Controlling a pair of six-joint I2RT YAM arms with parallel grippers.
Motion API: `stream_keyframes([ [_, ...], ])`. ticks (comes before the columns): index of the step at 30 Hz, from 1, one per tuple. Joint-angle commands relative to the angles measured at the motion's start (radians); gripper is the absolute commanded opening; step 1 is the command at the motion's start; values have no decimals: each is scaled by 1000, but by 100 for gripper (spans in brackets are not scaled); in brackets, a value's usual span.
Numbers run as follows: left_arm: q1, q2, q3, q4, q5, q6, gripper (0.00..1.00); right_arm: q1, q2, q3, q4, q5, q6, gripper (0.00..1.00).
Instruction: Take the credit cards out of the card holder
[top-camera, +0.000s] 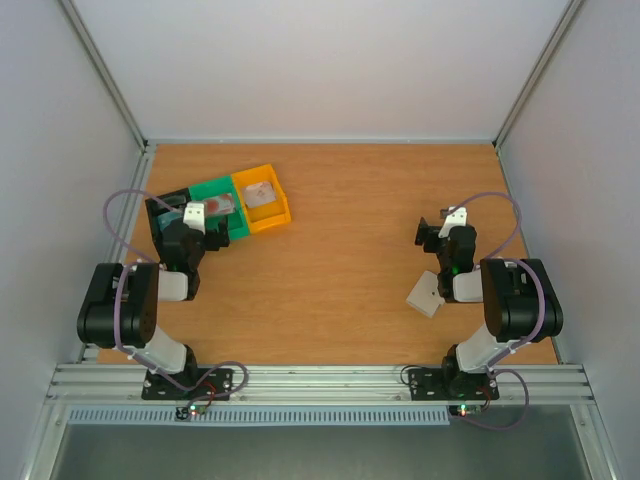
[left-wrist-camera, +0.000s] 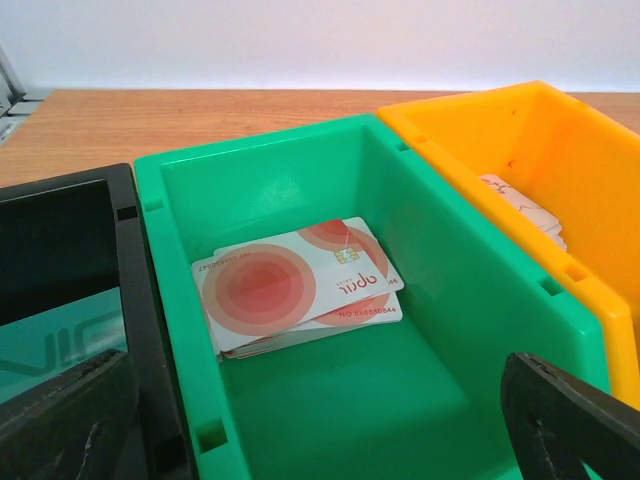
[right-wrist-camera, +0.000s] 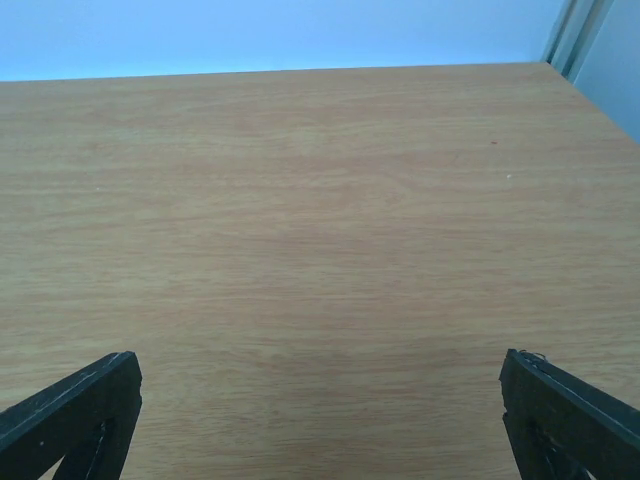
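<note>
Reddish-pink credit cards lie stacked on the floor of the green bin; they also show in the top view. My left gripper is open and empty, just above the near end of that bin. The whitish card holder lies flat on the table beside my right arm, nearer the base than the gripper. My right gripper is open and empty over bare wood. The holder is out of both wrist views.
A black bin with a teal card is left of the green one. A yellow bin with pale cards is on its right. White walls enclose the table on three sides.
</note>
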Motion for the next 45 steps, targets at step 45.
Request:
stream_keyframes([
  [45, -2, -226, 663, -1279, 149, 227, 99, 190, -251, 462, -1841, 65, 726, 99],
])
